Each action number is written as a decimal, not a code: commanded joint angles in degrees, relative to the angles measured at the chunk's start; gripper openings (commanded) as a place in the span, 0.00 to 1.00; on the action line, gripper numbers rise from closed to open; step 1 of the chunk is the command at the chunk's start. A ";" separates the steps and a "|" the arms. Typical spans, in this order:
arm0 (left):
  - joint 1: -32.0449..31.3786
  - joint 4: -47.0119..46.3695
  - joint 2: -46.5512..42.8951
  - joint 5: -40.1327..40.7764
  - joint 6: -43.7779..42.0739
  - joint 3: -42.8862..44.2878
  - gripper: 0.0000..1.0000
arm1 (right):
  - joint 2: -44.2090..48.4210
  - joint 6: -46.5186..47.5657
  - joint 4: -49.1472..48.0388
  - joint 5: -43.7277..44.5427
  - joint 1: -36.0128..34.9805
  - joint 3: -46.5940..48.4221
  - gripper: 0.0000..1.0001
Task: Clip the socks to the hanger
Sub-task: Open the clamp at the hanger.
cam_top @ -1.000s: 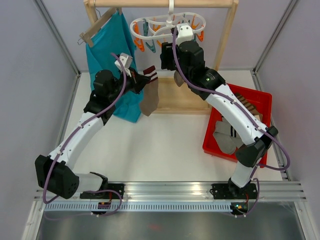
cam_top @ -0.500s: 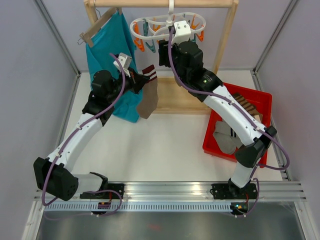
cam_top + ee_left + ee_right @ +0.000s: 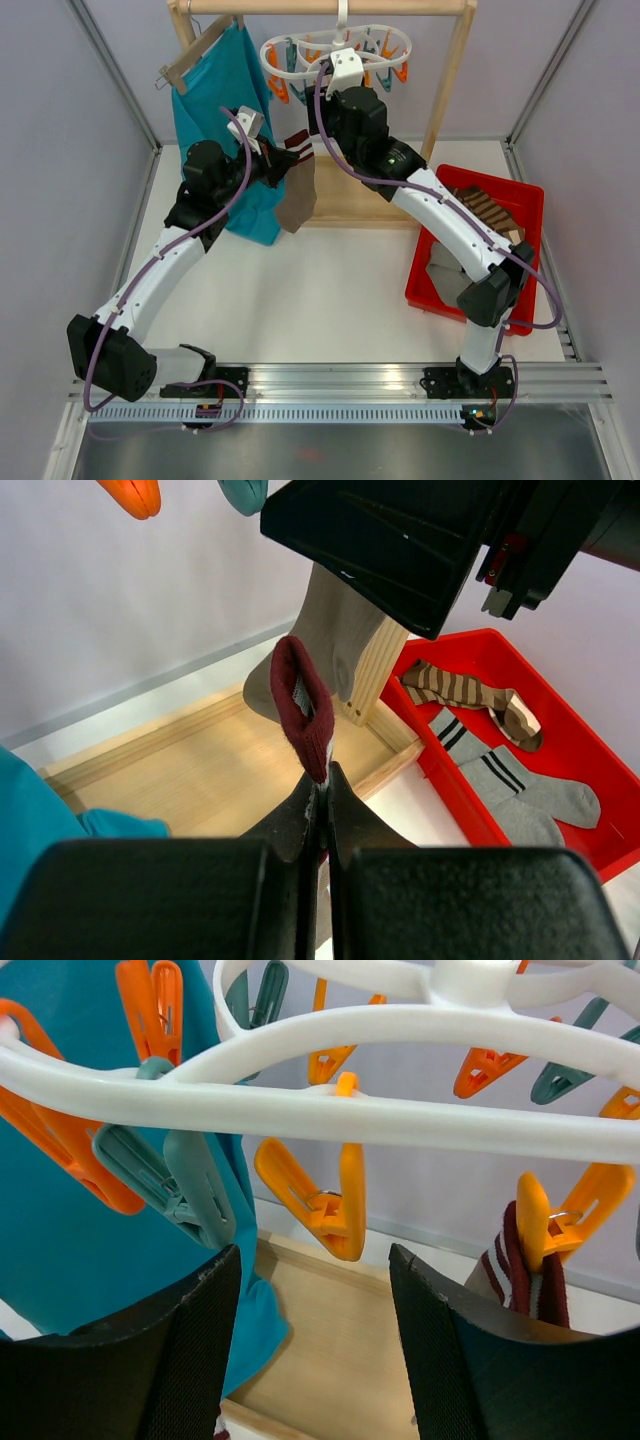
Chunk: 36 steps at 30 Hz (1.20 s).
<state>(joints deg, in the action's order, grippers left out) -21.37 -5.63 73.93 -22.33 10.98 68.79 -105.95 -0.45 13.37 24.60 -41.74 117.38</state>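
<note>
Your left claw (image 3: 320, 805) is clenched on a limp taupe sock with a dark red cuff (image 3: 301, 708). It pinches the cuff's lower edge, so in the left wrist view the cuff stands up just above the fingertips. From above, the sock's body hangs down from the claw, clear of the white table (image 3: 300, 290) and just beside the large teal shirt (image 3: 215, 90).

Your right claw (image 3: 312, 1300) is released, with its jaws spread wide and nothing between them. It sits just beneath the white plastic ring hanger (image 3: 400, 1120), which hangs by its hook from the wooden rack frame (image 3: 455, 60). An orange clip (image 3: 330, 1205) dangles from the ring directly above the gap between the jaws, not touching either one. To the left of it hangs a teal clip (image 3: 195, 1185). To the right, another orange clip (image 3: 545, 1225) grips a second sock by its dark red, white-striped cuff (image 3: 515, 1270).

The held sock lies to the left of and below the hanger, apart from every clip.

More socks, two grey with dark stripes (image 3: 520, 790) and one brown-striped (image 3: 460, 685), lie in the red plastic bin (image 3: 600, 750) on the table's right side.
</note>
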 commanded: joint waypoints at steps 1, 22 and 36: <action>-0.17 -0.09 -0.28 0.27 -2.11 1.60 0.02 | -0.13 2.64 -4.22 3.07 -0.98 2.68 0.68; -0.17 0.62 -0.28 0.18 -3.07 1.69 0.02 | -2.33 5.46 -9.59 5.55 -2.03 3.90 0.68; -0.17 1.06 -0.19 -0.35 -3.07 1.96 0.02 | -2.94 6.69 -9.94 6.60 -2.56 5.92 0.69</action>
<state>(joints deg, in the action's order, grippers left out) -21.37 -4.34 73.97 -22.55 9.69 68.79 -108.53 5.21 5.50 29.98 -43.92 120.31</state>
